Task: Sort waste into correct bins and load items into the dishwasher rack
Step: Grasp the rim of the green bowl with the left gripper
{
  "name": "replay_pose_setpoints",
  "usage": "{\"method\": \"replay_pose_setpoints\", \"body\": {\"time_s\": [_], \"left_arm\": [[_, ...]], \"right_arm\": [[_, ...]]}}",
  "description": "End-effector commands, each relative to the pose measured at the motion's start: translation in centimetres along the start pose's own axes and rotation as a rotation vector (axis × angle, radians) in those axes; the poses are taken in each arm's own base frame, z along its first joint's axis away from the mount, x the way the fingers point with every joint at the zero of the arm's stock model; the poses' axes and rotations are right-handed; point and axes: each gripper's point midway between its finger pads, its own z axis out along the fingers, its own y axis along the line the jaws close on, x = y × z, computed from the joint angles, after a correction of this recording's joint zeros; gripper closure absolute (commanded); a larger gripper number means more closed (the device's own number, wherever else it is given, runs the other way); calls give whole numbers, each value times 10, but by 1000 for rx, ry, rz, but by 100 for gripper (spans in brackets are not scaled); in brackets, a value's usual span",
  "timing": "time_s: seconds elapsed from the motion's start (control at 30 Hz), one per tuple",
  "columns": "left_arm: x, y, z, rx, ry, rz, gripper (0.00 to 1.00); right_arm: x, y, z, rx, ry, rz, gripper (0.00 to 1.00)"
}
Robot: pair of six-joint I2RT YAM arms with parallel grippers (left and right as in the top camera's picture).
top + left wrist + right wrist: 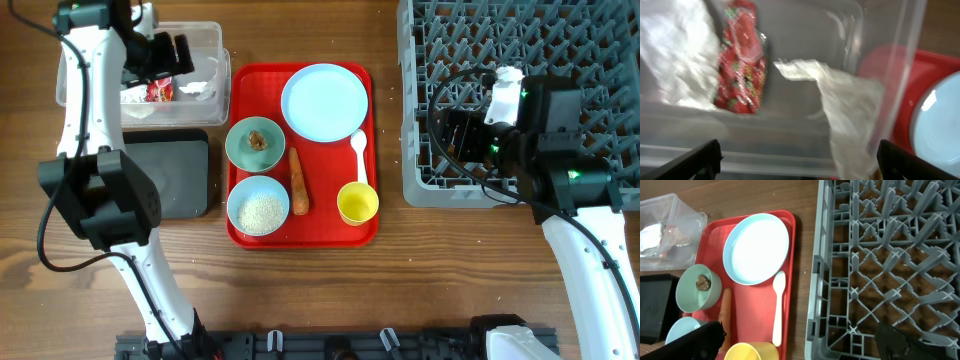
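My left gripper [183, 55] hangs open and empty over the clear tub [217, 40], which holds a red snack wrapper [742, 62] and crumpled white napkin [847, 105]. On the red serving tray [240, 80] lie the pale blue plate [325, 102], a bowl with the brown scrap [256, 141], a bowl of white rice [258, 206], the orange carrot [298, 182], the white spoon [359, 157] and the yellow cup [357, 203]. My right gripper [450, 135] is open and empty over the grey rack's [520, 40] left front corner.
The shallow black tray [170, 175] sits in front of the clear tub, left of the red tray. Bare wooden table lies between the red tray and the rack and along the front.
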Motion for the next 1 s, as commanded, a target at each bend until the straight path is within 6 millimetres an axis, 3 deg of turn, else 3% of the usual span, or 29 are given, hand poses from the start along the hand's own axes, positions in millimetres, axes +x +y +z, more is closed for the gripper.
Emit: {"method": "replay_pose_setpoints", "body": {"time_s": [0.0,0.1,0.17,0.37,0.43,0.53,0.63,0.83,0.97], "left_arm": [[25,-51,-39,79,28,61,2],[60,-88,-50,85,119,114,18],[81,-111,-41,80,193,111,18],[144,-172,27,62,313,139,23],[161,-189,48,53,303,184,31],[166,-181,73,-90,226,175,36],[161,-171,80,-149,183,168,49],[157,-164,95,-155,152,160,54],[156,-165,95,-151,147,161,94]], "right_arm": [[-7,5,-3,-15,-15,4,0],[-6,4,-1,-14,-9,7,0],[-5,3,2,-12,1,9,0],[2,-1,12,-3,43,21,0],[3,-2,15,-1,52,23,1],[5,-3,18,1,63,27,0],[5,-3,18,2,66,28,0],[8,-3,18,4,75,29,0],[8,-3,18,4,76,31,0]]}}
